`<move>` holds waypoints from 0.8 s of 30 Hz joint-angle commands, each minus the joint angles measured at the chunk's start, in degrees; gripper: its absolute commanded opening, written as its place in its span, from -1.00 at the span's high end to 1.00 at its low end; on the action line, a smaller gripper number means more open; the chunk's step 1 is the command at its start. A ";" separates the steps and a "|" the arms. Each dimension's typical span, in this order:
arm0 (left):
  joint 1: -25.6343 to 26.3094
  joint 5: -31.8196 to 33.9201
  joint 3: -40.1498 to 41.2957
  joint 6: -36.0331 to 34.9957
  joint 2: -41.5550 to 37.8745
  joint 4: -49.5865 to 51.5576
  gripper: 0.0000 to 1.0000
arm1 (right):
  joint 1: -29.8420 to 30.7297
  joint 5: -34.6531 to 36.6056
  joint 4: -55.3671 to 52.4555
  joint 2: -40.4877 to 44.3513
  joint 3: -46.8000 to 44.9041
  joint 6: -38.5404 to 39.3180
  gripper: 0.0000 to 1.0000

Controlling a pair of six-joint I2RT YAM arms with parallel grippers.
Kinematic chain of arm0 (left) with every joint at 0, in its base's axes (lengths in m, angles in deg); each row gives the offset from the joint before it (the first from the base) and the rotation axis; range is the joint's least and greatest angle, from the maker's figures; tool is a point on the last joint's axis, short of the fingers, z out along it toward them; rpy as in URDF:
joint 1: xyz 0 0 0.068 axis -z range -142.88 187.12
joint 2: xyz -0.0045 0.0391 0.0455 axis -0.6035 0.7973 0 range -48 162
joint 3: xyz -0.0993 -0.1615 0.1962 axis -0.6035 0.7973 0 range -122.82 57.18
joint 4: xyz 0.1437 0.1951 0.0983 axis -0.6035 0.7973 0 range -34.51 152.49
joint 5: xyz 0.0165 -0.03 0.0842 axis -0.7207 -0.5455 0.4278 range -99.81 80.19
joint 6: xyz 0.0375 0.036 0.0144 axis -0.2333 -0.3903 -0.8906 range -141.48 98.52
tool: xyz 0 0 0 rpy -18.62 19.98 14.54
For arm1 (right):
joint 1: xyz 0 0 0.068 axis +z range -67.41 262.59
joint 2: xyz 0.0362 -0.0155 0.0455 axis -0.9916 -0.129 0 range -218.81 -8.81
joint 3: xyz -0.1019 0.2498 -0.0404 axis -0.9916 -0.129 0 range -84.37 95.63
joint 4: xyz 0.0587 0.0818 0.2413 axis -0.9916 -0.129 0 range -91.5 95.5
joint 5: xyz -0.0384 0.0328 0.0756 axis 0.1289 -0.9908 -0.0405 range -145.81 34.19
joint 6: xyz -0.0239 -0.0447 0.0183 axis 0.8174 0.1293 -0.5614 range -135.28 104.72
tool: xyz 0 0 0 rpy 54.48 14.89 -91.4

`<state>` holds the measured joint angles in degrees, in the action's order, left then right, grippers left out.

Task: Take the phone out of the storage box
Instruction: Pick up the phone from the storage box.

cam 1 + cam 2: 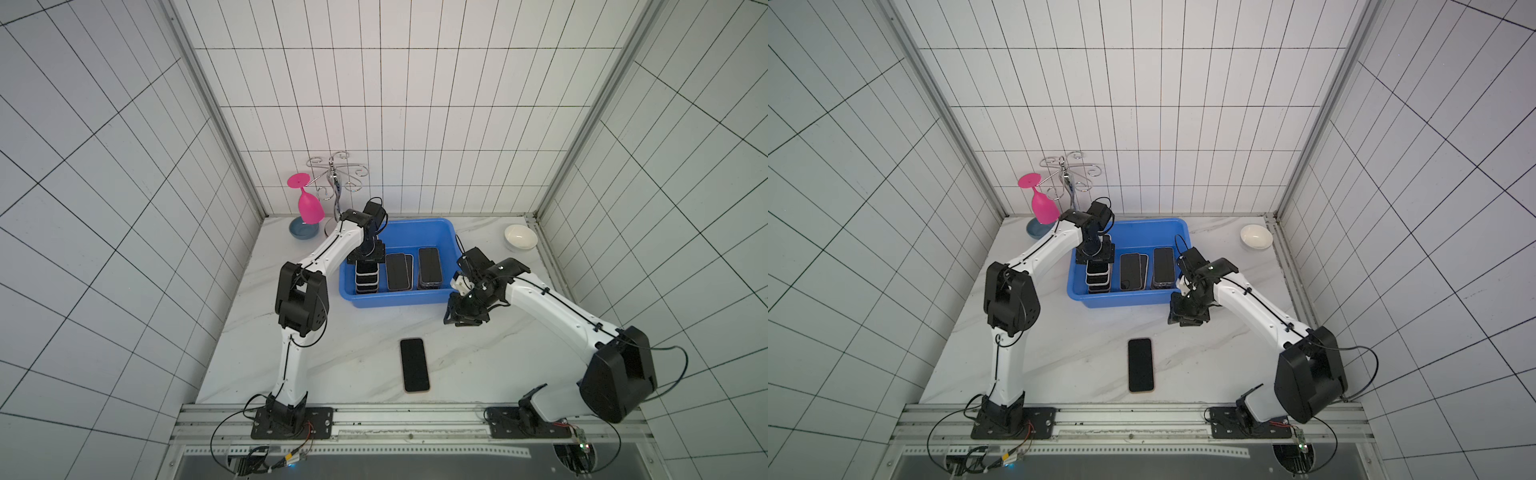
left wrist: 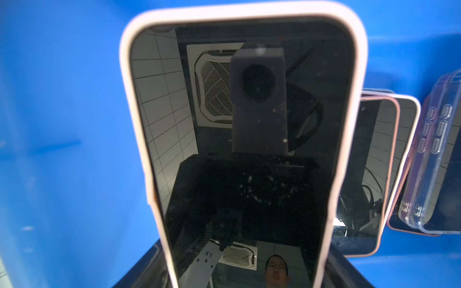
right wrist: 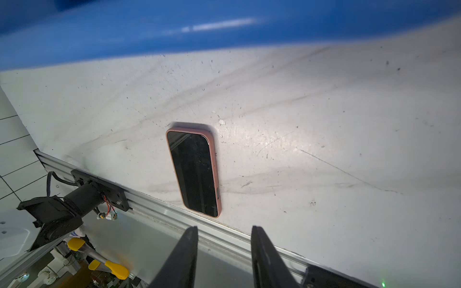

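**Front rail (image 1: 415, 415) closest to us; left gripper (image 1: 366, 262) closed on the white-cased phone (image 2: 249, 149) inside the storage box (image 1: 399, 300)**

Nearest us, at six o'clock in both top views, the rail carries the two arm bases. Just past it, a pink-cased phone (image 1: 414, 365) lies flat and screen-up on the marble table (image 1: 353, 332), well apart from both grippers.

At twelve o'clock from that phone sits the storage box, near the back wall. We see three piles of phones abreast in it. The nine o'clock pile is under the left gripper, then come a middle pile (image 1: 398, 271) and a three o'clock pile (image 1: 429, 268) topped by a clear case.

In the left wrist view the white-cased phone fills the picture, screen toward the lens. Dark fingers (image 2: 139, 269) sit against both of its long edges, so we read the left gripper as holding it. We cannot tell whether it has left the pile beneath.

The right gripper (image 3: 224, 228) hangs outside the box, just beside its five o'clock corner and above the table. Its fingers (image 3: 184, 256) stand a moderate gap apart with nothing between them.

At two o'clock from the box is a white bowl (image 1: 520, 237). At ten o'clock a pink glass (image 1: 309, 208) hangs foot-up from a wire rack (image 1: 336, 174), over a blue dish (image 1: 301, 230).
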<state>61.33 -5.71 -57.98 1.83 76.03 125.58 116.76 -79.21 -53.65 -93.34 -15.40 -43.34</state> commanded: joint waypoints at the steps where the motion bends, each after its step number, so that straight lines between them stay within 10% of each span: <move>1: -0.34 -0.22 -2.18 -0.85 -3.21 -1.26 -0.46 | -1.38 -1.08 -3.17 -1.89 3.91 3.33 0.23; 17: 0.25 -2.11 -1.93 -0.01 1.00 -1.93 -0.43 | -2.90 -0.88 -2.75 -0.58 1.48 3.71 0.29; 24: 4.04 -7.70 1.20 -2.98 -7.08 -0.55 -0.38 | -15.27 -18.61 5.85 -3.03 9.61 -0.16 0.24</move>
<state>63.19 -9.39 -57.34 0.84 76.12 125.51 104.85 -88.20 -53.06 -95.24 -11.99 -41.30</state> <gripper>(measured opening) 0.772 0.372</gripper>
